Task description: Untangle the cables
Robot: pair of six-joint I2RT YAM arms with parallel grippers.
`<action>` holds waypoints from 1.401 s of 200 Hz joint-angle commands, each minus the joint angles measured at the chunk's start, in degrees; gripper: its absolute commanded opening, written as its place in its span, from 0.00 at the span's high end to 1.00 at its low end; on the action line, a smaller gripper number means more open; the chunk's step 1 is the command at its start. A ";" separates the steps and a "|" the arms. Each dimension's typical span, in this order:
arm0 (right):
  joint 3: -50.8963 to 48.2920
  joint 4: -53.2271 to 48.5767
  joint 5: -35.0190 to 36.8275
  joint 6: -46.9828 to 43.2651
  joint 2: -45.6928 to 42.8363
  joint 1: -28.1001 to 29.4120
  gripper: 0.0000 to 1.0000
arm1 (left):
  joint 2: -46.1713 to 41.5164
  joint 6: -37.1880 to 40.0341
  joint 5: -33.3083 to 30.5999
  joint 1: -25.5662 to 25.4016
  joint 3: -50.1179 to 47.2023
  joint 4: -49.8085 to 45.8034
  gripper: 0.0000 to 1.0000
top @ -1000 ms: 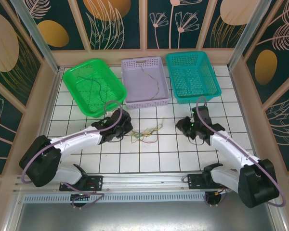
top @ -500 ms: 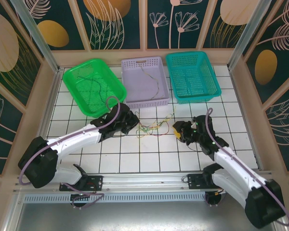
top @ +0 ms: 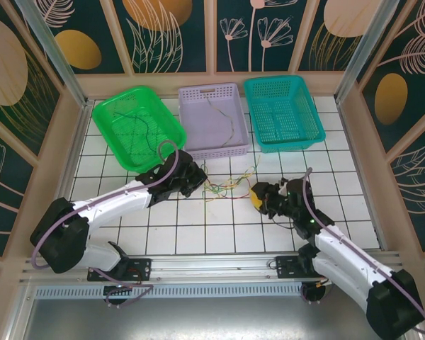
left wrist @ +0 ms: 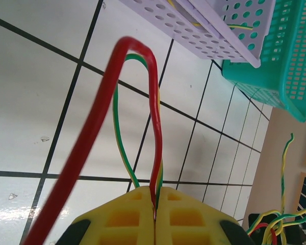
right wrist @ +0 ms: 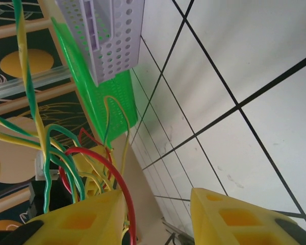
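A tangle of cables (top: 229, 185), yellow, green and red strands, hangs between my two grippers over the white tiles. My left gripper (top: 200, 182) holds its left end; in the left wrist view the yellow fingers (left wrist: 137, 214) are shut on a red cable (left wrist: 137, 56) and a green-yellow one. My right gripper (top: 256, 196) is at the bunch's right end. Its jaws (right wrist: 153, 217) stand open in the right wrist view, and a red strand (right wrist: 123, 194) runs along the inner face of the left finger, with the bunch (right wrist: 66, 163) beyond. Whether that strand is between the jaws, I cannot tell.
Three baskets line the back: green (top: 137, 127) holding a dark strand (top: 145, 131), purple (top: 214, 120) holding a thin wire (top: 223, 117), and teal (top: 282, 113). Patterned walls close in the sides. Bare tiles lie in front of the tangle.
My right gripper has swung left and nearer, reaching the tangle's right end. The left gripper has shifted right and back, and the bunch went with it, stretched out sideways.
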 commanded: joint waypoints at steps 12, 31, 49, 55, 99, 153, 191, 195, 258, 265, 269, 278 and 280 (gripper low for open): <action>2.66 8.26 0.81 0.41 6.08 2.84 0.72 | 1.01 -1.14 1.47 -0.09 1.33 1.66 1.00; 4.98 6.94 2.08 -2.72 8.36 2.84 0.97 | 1.37 -0.97 1.92 -0.10 1.57 1.74 1.00; 10.57 -1.15 4.53 -12.90 10.24 2.84 1.00 | 0.99 -0.39 2.66 -0.06 1.13 1.15 1.00; 12.77 -4.56 5.37 -17.10 11.26 2.84 1.00 | 0.60 0.08 2.64 -0.09 1.03 0.41 0.94; 17.40 -14.61 7.64 -34.74 13.37 2.84 1.00 | -5.32 8.36 -5.76 -0.09 5.64 -11.67 0.33; 21.35 -16.65 5.98 -41.94 17.36 2.84 1.00 | 0.66 22.83 7.03 -0.34 14.05 -6.40 0.29; 22.88 -16.75 3.99 -42.79 18.05 2.84 1.00 | 9.58 30.61 8.08 -4.40 23.11 -10.48 0.23; 22.98 -16.66 3.71 -42.78 18.10 2.84 1.00 | 10.19 31.52 7.85 -4.89 23.83 -10.90 0.23; 23.78 -16.82 0.06 -42.13 17.05 2.84 1.00 | 15.78 38.88 3.24 -6.79 25.58 -9.67 0.24; 23.74 -17.00 -0.03 -41.96 16.71 2.84 1.00 | 16.18 39.02 3.05 -6.78 25.51 -8.64 0.25; 23.58 -16.84 -0.13 -41.87 16.43 2.84 1.00 | 16.51 38.96 2.90 -6.85 25.63 -8.34 0.25; 23.30 -16.81 -0.39 -41.56 15.86 2.84 1.00 | 17.50 38.93 2.62 -6.79 26.17 -8.13 0.27; 23.22 -16.79 -0.46 -41.51 15.79 2.84 1.00 | 17.53 38.87 2.42 -6.73 26.34 -8.21 0.27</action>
